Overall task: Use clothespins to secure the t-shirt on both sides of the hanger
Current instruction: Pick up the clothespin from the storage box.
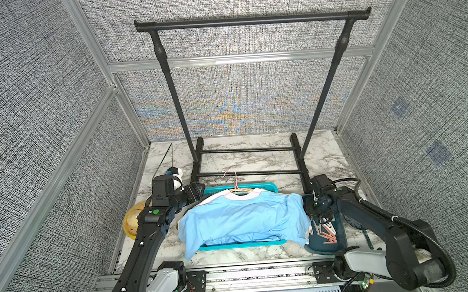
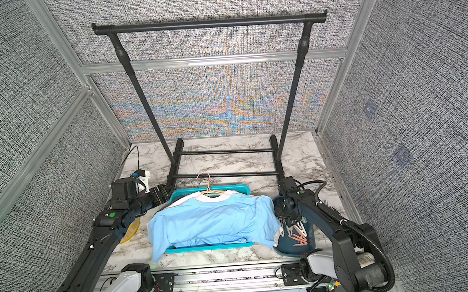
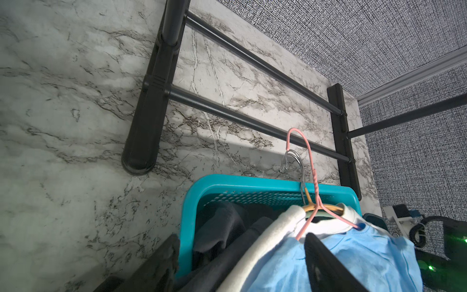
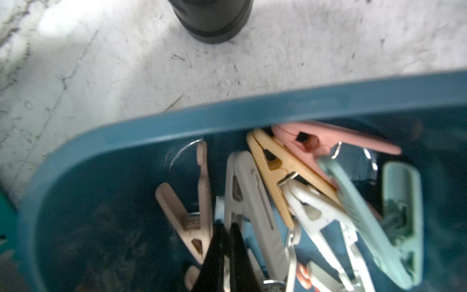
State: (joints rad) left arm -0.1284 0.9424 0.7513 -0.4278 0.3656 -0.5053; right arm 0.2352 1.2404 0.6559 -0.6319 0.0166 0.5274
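The t-shirt (image 1: 243, 219), blue, lies draped over the basket (image 1: 266, 186) at mid-counter (image 1: 228, 158), its collar on the hanger (image 3: 314, 177) at 12 o'clock. The clothespins (image 1: 328, 234) lie heaped in the bin (image 4: 252, 113) at 3 o'clock of the t-shirt. The right claw (image 4: 228, 226) is down inside the bin among them, clenched, tips just beside a grey one; whether it pinches any cannot be told. The left claw (image 3: 241, 237) is released, jaws wide, at the t-shirt's 10 o'clock shoulder. The rack (image 1: 246, 21) stands beyond the basket at 12 o'clock.
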